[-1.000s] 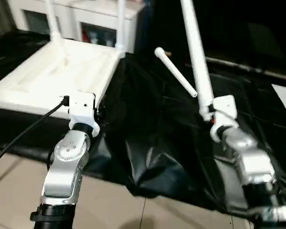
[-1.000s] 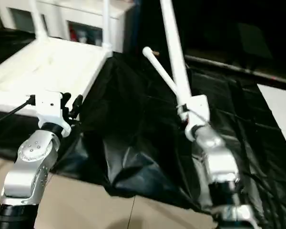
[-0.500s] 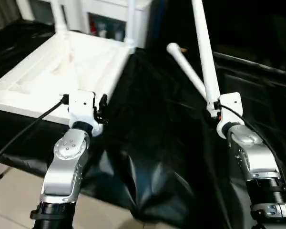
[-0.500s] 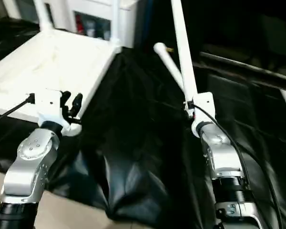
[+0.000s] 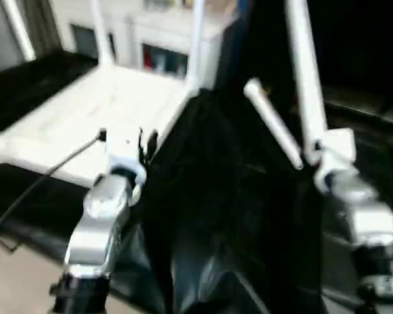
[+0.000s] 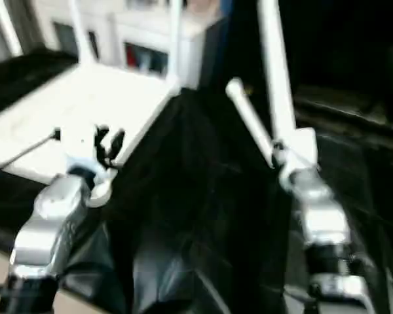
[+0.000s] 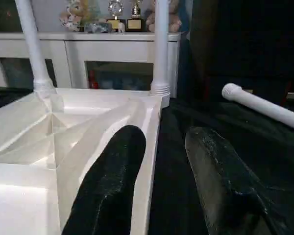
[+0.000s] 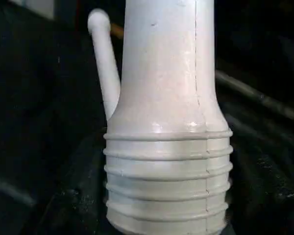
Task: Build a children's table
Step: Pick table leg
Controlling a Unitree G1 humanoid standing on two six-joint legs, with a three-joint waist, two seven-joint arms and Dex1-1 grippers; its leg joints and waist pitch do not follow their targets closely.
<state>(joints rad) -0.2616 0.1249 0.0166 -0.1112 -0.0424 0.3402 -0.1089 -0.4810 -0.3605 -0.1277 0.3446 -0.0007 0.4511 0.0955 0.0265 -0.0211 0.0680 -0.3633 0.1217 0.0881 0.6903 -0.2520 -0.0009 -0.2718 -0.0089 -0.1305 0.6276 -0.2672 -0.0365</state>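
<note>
Tabletop (image 5: 85, 111) upside down at left on black-draped counter (image 5: 223, 196), two legs (image 7: 159, 49) upright in far sockets; left pincer (image 7: 161, 181) parted, empty, at its near corner. Loose leg (image 5: 272, 131) lying mid-counter. Right pincer (image 5: 312, 157) clamped on upright leg (image 5: 304, 72).

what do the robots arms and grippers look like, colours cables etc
Both forearms are rounded silver metal with black collars near the elbow. Each wrist carries a boxy white housing. The left gripper has two matte black, rounded fingers. A thin black cable runs off the left wrist housing. The right gripper sits at its white housing.
</note>
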